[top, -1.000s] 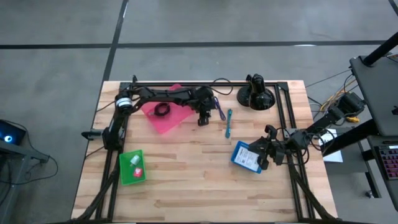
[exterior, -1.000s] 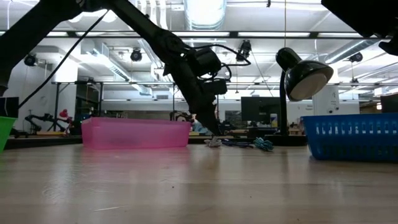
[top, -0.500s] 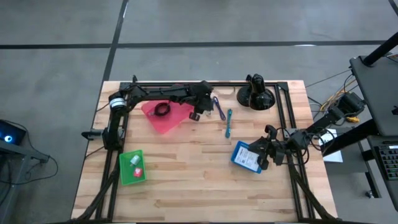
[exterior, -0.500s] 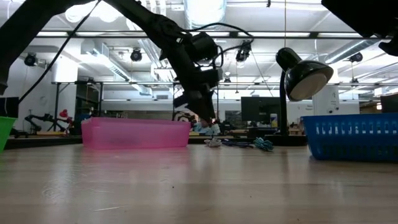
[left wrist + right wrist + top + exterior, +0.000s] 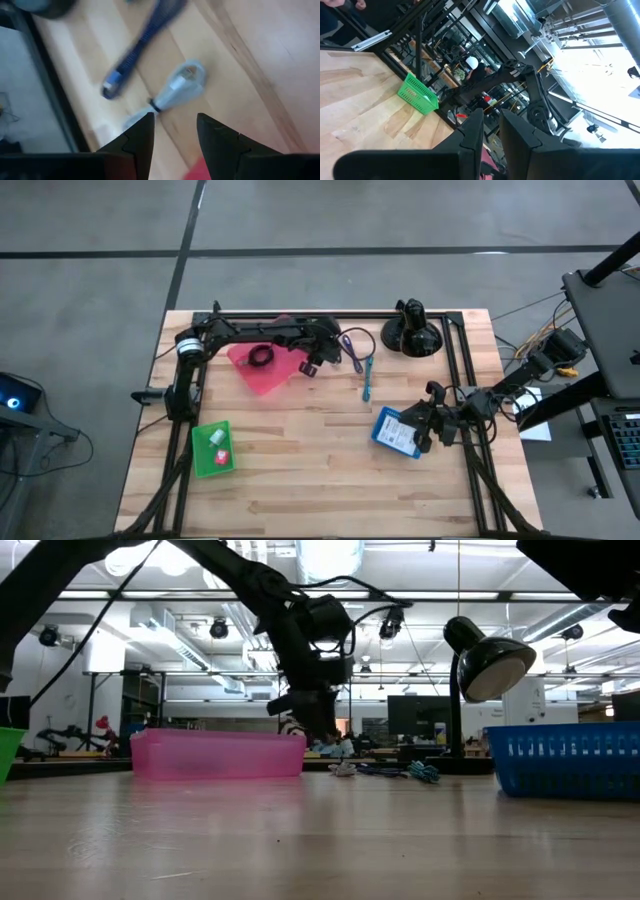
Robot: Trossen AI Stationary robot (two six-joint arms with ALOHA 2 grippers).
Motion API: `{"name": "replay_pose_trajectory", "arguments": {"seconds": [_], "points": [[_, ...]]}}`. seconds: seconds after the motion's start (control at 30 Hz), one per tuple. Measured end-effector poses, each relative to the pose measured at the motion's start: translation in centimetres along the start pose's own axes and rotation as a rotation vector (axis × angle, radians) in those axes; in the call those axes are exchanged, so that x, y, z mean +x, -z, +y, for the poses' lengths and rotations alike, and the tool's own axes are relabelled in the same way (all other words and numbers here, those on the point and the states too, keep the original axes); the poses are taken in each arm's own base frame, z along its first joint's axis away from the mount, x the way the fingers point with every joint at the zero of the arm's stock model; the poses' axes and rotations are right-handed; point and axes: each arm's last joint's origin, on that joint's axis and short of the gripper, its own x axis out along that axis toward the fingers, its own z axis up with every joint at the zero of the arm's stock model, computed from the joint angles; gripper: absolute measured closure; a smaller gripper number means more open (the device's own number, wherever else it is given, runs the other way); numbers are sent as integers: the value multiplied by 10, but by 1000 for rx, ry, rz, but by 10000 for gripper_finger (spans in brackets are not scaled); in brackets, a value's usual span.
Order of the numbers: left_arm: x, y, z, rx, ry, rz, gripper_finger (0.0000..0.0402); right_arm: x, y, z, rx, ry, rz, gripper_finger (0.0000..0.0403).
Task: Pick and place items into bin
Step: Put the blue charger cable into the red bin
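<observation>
Left gripper (image 5: 309, 366) at pink bin's (image 5: 262, 376) 3 o'clock corner, fingers parted, empty. Blue bundled cable at gripper's 3 o'clock, long axis 12-to-6. Right gripper (image 5: 420, 423) over blue bin (image 5: 393, 434), fingers near-closed, holding nothing visible.

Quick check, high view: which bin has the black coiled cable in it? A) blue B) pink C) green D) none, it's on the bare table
B: the black coiled cable lies inside the pink bin at the table's far left, while the green bin holds only small red and white pieces.
</observation>
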Motion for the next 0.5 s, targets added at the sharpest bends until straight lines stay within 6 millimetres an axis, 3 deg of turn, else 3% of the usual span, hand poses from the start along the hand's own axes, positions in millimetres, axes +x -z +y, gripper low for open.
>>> {"name": "replay_pose_trajectory", "arguments": {"seconds": [0.33, 0.5], "points": [[-1, -6, -2, -95, -38, 21, 269, 0, 0, 0, 0, 0, 0, 351], [-22, -9, -10, -129, -26, 80, 269, 0, 0, 0, -2, 0, 0, 351]]}}
